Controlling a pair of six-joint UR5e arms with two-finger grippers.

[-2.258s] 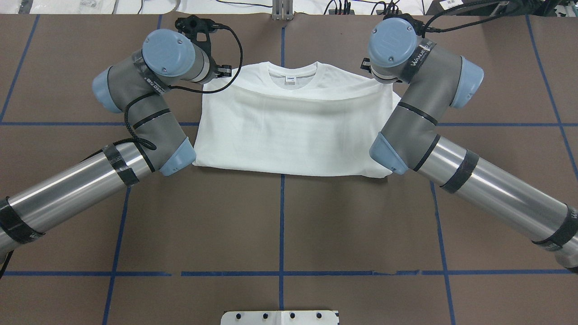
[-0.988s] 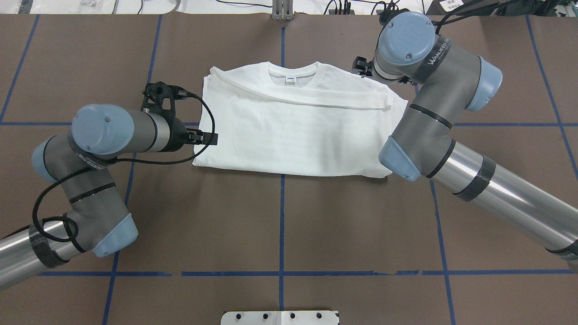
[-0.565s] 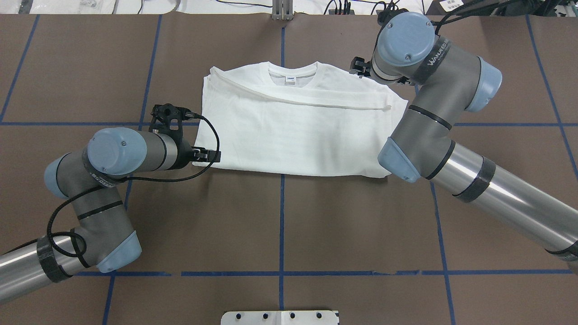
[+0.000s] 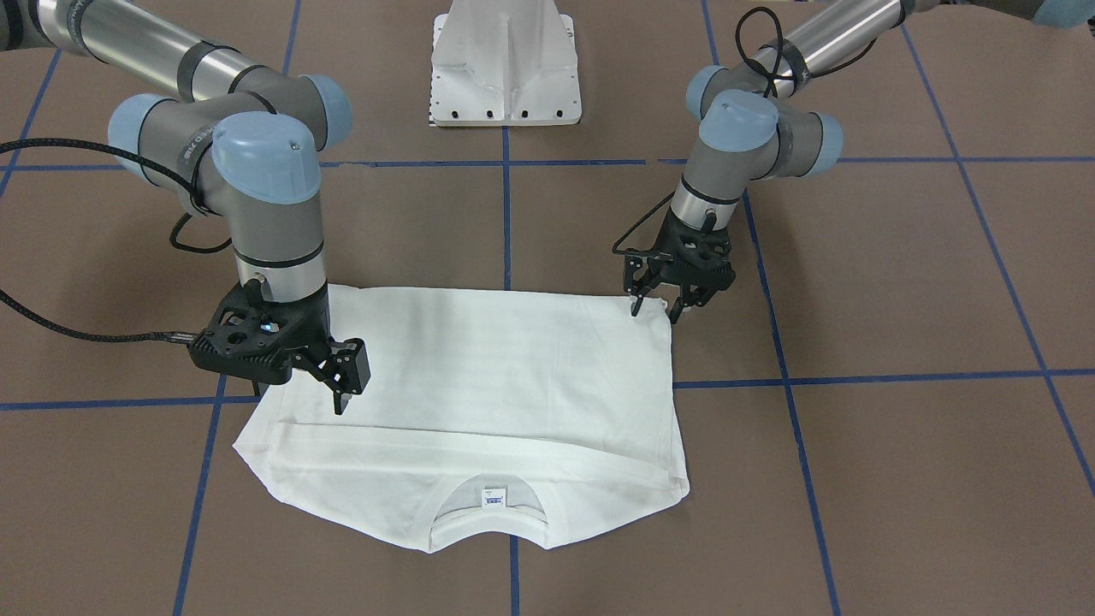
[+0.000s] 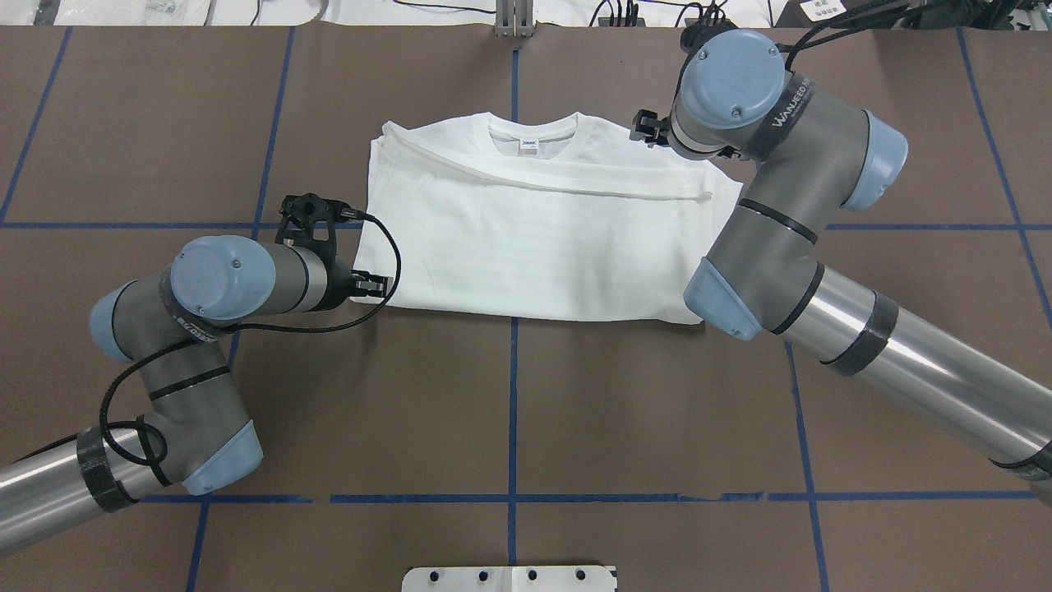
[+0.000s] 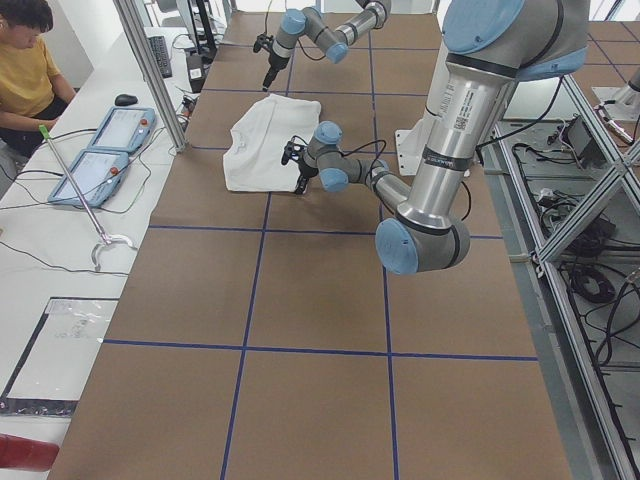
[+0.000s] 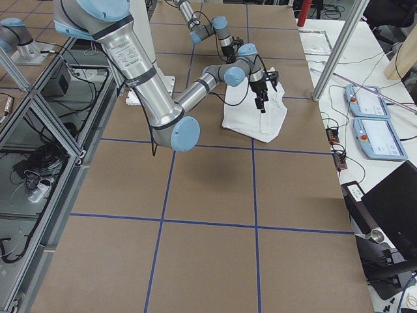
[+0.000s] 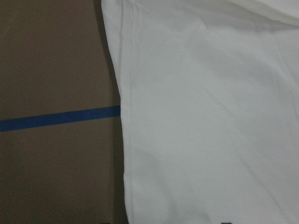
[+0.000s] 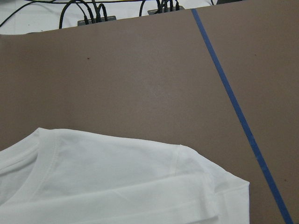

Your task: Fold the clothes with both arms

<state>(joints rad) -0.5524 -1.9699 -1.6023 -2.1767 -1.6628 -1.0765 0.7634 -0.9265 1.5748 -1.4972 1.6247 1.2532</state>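
The white shirt (image 5: pixel 534 238) lies folded into a rectangle on the brown table, collar and small label (image 5: pixel 527 145) at the far side; no printed text shows. A folded band runs slantwise below the collar. My left gripper (image 5: pixel 376 285) is open at the shirt's near left corner; in the front view (image 4: pixel 657 310) its fingers straddle that corner just above the table. My right gripper (image 5: pixel 643 127) is open and empty, hovering over the far right shoulder, as the front view (image 4: pixel 346 389) shows. Both wrist views show shirt and table, no fingers.
The white pedestal base (image 4: pixel 505 64) stands at the robot's side of the table. Blue tape lines (image 5: pixel 513 411) grid the brown surface. Cables (image 5: pixel 625 12) lie along the far edge. An operator (image 6: pixel 25 70) sits by control tablets (image 6: pixel 100 150) beyond it.
My left arm has swung back from the shirt's far left shoulder to its near left corner. The right gripper stayed by the right shoulder, edging left. The folded band now lies slantwise.
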